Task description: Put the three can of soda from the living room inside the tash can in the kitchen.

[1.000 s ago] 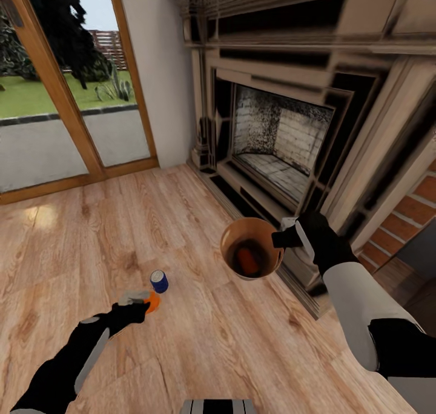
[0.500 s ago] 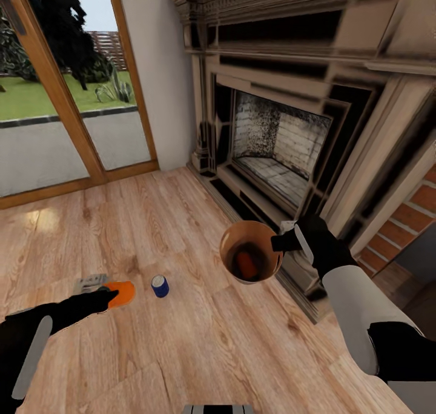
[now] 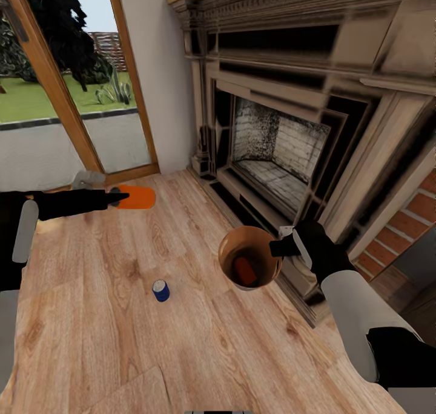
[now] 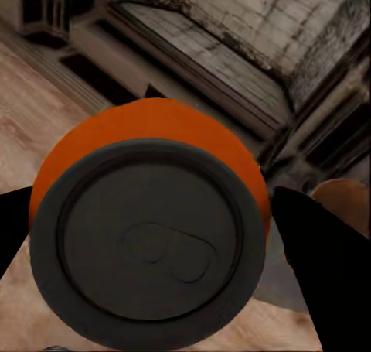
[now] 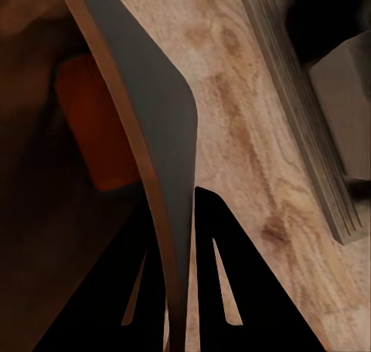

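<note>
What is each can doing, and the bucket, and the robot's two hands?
Orange can: held sideways in the air by the left gripper.
Blue can: standing upright on the wood floor, untouched.
Can in the bucket: lying inside.
Bucket: held up by its rim.
Right gripper: shut on the bucket's rim.

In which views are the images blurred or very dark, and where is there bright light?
Head view: daylight behind the glass doors; fireplace trim looks smeared. Left wrist view: orange can looms soft between dark fingers. Right wrist view: trash can interior is dim, and the can inside looks murky.
</note>
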Controlling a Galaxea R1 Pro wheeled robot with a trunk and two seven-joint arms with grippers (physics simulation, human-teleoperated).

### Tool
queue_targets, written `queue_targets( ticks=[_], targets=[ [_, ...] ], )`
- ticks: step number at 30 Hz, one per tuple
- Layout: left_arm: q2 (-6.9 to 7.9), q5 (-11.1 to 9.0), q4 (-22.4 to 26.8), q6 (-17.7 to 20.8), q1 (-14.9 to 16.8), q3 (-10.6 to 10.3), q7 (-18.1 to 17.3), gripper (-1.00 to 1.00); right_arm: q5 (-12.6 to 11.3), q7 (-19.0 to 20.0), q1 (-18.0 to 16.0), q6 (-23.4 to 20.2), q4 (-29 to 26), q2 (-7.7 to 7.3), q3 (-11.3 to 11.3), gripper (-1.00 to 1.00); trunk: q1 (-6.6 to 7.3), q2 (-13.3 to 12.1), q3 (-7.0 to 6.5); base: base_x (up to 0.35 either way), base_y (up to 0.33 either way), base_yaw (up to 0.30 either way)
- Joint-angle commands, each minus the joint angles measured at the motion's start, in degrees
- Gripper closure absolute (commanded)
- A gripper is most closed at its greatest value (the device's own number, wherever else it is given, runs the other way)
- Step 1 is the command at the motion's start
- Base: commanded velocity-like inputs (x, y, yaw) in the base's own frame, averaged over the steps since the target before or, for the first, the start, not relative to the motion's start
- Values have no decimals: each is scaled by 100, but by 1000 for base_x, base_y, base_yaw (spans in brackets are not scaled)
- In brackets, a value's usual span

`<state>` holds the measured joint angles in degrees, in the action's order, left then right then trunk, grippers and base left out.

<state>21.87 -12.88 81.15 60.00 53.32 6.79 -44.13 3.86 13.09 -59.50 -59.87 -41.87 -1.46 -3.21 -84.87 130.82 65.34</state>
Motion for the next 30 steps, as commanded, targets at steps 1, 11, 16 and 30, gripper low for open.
queue_targets(
  ticks=[1,11,16,30],
  targets=[
    [59,125,-186,0,240,-175,-263,100,-165,45,-2,-13,4,13,9,100,22,-41,-18,0,0,0],
    [-102,129,-2843,0,3694,-3505,-3005,100,-170,50,-9,-13,233,108,13,100,242,-443,-197,0,0,0],
    [-1112,201,-4004,0,4221,-4203,-3252,100,-210,94,-23,-13,708,100,57,100,352,-643,-287,0,0,0],
    [-2377,747,-4737,0,3580,-5455,-2013,100,-245,150,-149,-13,1649,264,83,100,659,-1205,-539,0,0,0]
  ],
)
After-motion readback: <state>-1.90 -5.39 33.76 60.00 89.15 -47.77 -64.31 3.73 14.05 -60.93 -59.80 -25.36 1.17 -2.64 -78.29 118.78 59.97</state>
